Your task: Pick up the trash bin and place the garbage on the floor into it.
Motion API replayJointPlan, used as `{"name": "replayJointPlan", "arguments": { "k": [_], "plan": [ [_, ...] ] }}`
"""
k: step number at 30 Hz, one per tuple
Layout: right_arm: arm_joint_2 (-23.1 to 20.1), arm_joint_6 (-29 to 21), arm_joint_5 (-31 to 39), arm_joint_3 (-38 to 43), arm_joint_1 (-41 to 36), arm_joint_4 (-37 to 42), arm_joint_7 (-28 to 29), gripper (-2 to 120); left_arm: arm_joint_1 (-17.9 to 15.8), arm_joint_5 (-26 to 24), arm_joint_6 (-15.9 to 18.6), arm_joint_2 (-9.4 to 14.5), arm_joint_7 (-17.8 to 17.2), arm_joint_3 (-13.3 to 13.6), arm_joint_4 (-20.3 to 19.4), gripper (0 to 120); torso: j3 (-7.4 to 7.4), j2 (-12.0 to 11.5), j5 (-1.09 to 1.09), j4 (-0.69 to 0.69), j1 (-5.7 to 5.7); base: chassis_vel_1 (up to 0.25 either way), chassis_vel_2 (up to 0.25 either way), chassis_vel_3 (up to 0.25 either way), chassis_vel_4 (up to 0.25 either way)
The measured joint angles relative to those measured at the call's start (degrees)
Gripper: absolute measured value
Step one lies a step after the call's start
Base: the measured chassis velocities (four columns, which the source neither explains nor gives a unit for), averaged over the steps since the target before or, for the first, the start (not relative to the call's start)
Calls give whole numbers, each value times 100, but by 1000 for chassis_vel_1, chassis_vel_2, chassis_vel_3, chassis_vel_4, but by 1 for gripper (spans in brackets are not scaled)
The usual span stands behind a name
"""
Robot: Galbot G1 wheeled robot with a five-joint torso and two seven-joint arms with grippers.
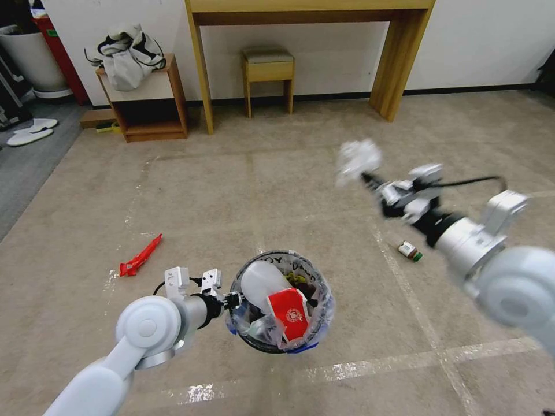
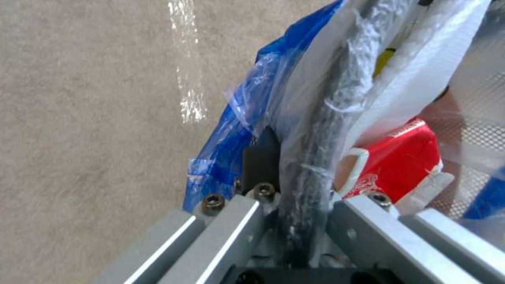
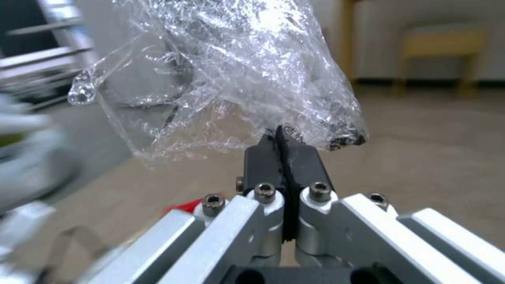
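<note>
From the head view, the left hand point(image 1: 232, 300) grips the rim of the small round bag-lined trash bin point(image 1: 281, 300), held above the beige taped carpet floor point(image 1: 289, 179). The right hand point(image 1: 366, 176), raised well to the bin's right, carries a crumpled clear plastic wrapper point(image 1: 357, 159). A flat red wrapper point(image 1: 140, 255) and a small brown bottle point(image 1: 409, 250) lie on the floor.

The left wrist view shows the fingers point(image 2: 261, 157) clamped over rim and blue-edged liner point(image 2: 231, 130).

The right wrist view shows fingers point(image 3: 287, 157) closed on the wrapper point(image 3: 226, 79).

The step looks like carrying litter to the bin; next, the right hand needs to come over the opening and let go.
</note>
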Motion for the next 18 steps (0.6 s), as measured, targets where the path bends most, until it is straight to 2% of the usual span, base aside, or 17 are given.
{"name": "replayJointPlan", "arguments": {
  "k": [2, 3, 4, 5, 8, 13, 18],
  "plan": [
    [85, 61, -185, -511, 61, 98, -87, 0, -8, -171, 0, 7, -277, 22, -69, 0, 0, 0, 0, -1, 0, 0, 0, 0, 0],
    [85, 61, -185, -511, 61, 98, -87, 0, -8, -171, 0, 7, -277, 22, -69, 0, 0, 0, 0, -1, 0, 0, 0, 0, 0],
    [126, 112, -451, -879, 57, 82, -194, 0, 5, -361, 0, 7, -592, 25, -171, 0, 0, 0, 0, -2, 0, 0, 0, 0, 0],
    [126, 112, -451, -879, 57, 82, -194, 0, 5, -361, 0, 7, -592, 25, -171, 0, 0, 0, 0, -2, 0, 0, 0, 0, 0],
    [222, 166, -886, -1456, 18, -91, -278, 0, 91, -681, 0, -2, -1059, -4, -385, 0, 0, 0, 0, -2, 0, 0, 0, 0, 0],
    [323, 174, -1080, -1715, 6, -221, -303, 0, 183, -736, 0, -7, -1144, -62, -475, 0, 0, 0, 1, -3, 0, 0, 0, 0, 0],
    [462, 206, -1435, -2079, -104, -475, -330, 0, 374, -772, -2, -18, -1162, -230, -624, 0, 0, 0, 1, -2, 0, 0, 0, 0, 0]
  ]
}}
